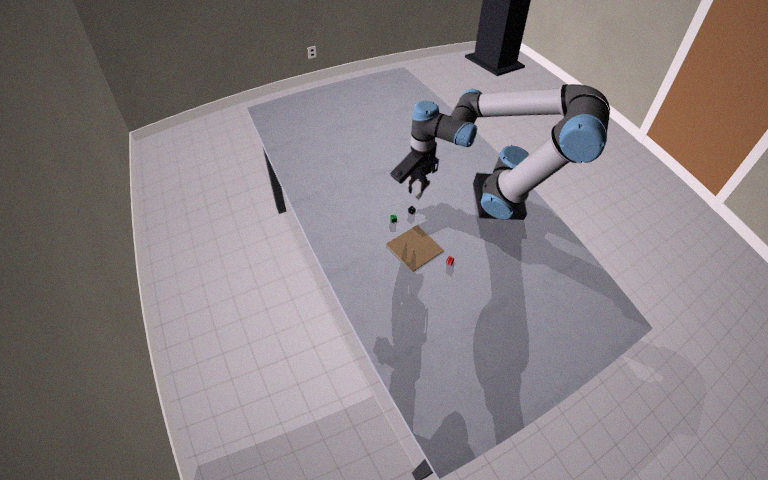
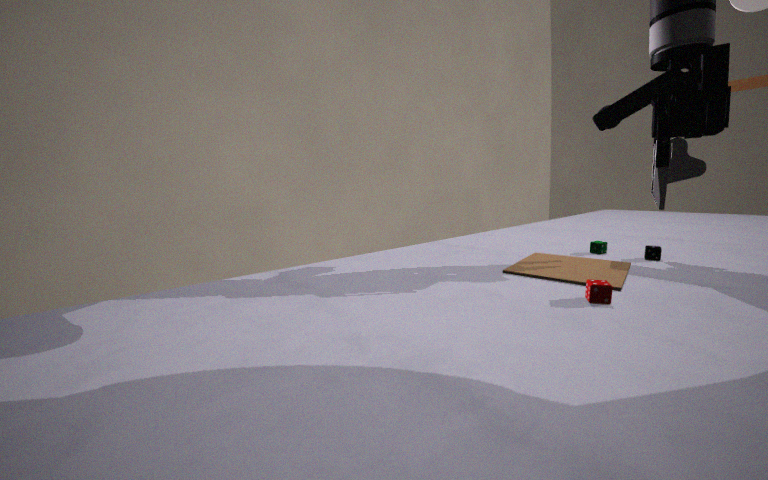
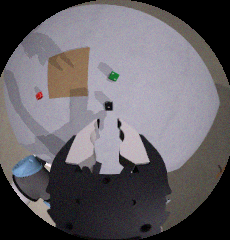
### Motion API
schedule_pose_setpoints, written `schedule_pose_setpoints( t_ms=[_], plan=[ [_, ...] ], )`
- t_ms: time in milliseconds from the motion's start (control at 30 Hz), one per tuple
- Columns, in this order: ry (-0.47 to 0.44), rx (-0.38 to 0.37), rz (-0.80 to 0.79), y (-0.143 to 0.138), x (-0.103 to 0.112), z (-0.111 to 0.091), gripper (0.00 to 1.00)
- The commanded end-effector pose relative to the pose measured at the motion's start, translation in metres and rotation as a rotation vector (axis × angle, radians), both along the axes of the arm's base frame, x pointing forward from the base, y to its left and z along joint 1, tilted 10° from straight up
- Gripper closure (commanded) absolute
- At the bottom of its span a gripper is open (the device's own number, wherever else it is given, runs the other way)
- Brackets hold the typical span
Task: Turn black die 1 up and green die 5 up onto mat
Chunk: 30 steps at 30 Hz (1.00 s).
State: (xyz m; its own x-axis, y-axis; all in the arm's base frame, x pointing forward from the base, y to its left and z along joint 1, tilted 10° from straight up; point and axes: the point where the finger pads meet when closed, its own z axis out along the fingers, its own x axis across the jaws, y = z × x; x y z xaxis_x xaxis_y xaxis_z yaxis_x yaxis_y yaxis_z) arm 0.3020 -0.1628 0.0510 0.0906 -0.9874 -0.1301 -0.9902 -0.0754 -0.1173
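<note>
My gripper (image 1: 415, 191) (image 2: 661, 205) (image 3: 108, 119) is partly open, with a narrow empty gap between its fingertips. It hangs well above the table, close to over the black die. The black die (image 1: 411, 209) (image 2: 652, 252) (image 3: 109, 106) sits on the table off the mat. The green die (image 1: 393, 218) (image 2: 598, 246) (image 3: 113, 76) sits near it, also off the mat. The red die (image 1: 449, 260) (image 2: 598, 292) (image 3: 39, 95) sits on the table beside the brown mat (image 1: 430, 248) (image 2: 590, 271) (image 3: 60, 87). The top numbers are too small to read surely.
The arm's base (image 1: 498, 205) stands on the table to the right of the dice in the top view. The table's long left edge (image 1: 324, 283) runs past the mat. Shadows of the arm fall across the mat and table.
</note>
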Motion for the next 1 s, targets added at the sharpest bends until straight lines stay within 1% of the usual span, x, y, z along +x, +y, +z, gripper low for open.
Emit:
schedule_pose_setpoints(
  t_ms=[0, 633, 967],
  plan=[
    [-0.001, -0.001, 0.000, -0.0003, 0.0002, 0.0003, 0.79],
    [0.000, -0.001, 0.000, -0.0002, 0.0003, -0.0005, 0.79],
    [0.000, -0.001, 0.000, 0.0008, 0.0012, -0.0075, 0.79]
  ],
)
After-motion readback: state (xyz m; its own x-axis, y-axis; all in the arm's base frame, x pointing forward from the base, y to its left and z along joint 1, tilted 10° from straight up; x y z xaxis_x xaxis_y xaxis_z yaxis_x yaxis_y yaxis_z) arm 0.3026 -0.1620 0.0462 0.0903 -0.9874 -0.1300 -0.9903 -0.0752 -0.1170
